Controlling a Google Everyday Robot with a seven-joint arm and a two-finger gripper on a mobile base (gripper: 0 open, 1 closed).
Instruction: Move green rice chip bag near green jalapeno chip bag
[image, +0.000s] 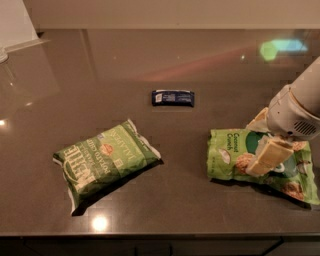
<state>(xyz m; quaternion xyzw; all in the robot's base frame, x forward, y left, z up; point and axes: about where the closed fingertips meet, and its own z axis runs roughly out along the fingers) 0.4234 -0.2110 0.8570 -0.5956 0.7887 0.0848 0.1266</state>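
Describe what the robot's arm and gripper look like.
The gripper, at the right over the green rice chip bag, has pale cream, flat blocky fingers. Behind it sits a rounded white-grey wrist housing with a small slotted vent; no cables or markings show.

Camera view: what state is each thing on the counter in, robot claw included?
green rice chip bag: lying flat, right side, partly under the gripper
green jalapeno chip bag: puffy, lying at left, untouched
dark blue bar: lying flat, farther back
gripper: low over the green rice chip bag

Dim; glare spots on glossy countertop (100, 90); dark shadow under green jalapeno chip bag (106, 160); claw (265, 140) at right
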